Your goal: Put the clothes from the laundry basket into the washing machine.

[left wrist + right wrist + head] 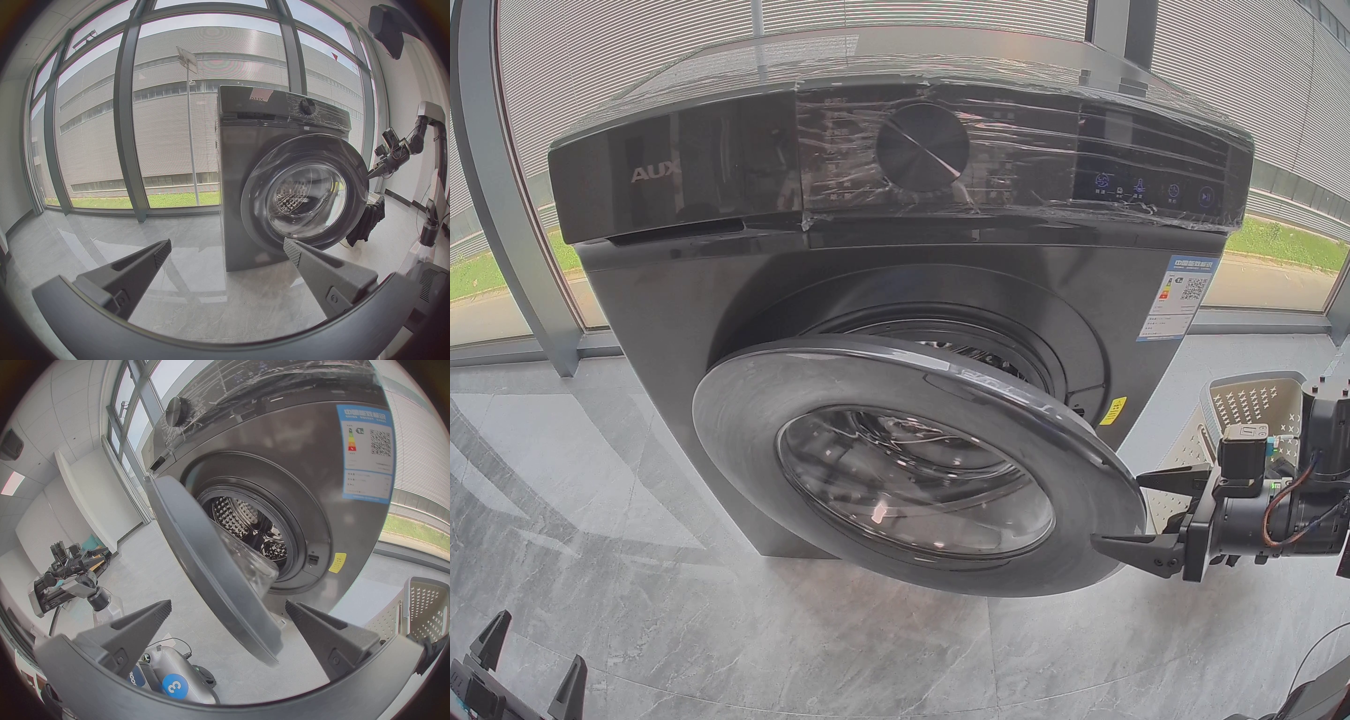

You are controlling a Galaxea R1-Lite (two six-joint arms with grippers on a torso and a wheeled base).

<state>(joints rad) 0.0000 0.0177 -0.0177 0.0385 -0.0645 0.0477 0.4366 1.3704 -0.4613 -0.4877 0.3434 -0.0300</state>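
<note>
Grey marble floor (591, 525) | you see dark grey washing machine (684, 300), round glass door (919, 469) ajar | right gripper (1117, 511) spread wide at door rim | left gripper (532, 652) spread wide

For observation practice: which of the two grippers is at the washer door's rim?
The right gripper, open around the door rim; the left gripper sits low, apart.

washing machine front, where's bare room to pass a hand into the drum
Free: the gap between the half-open door and the drum opening, on the basket side; also bare floor left of the machine. Crowded: the door's rim, where the open right pincer is.
</note>
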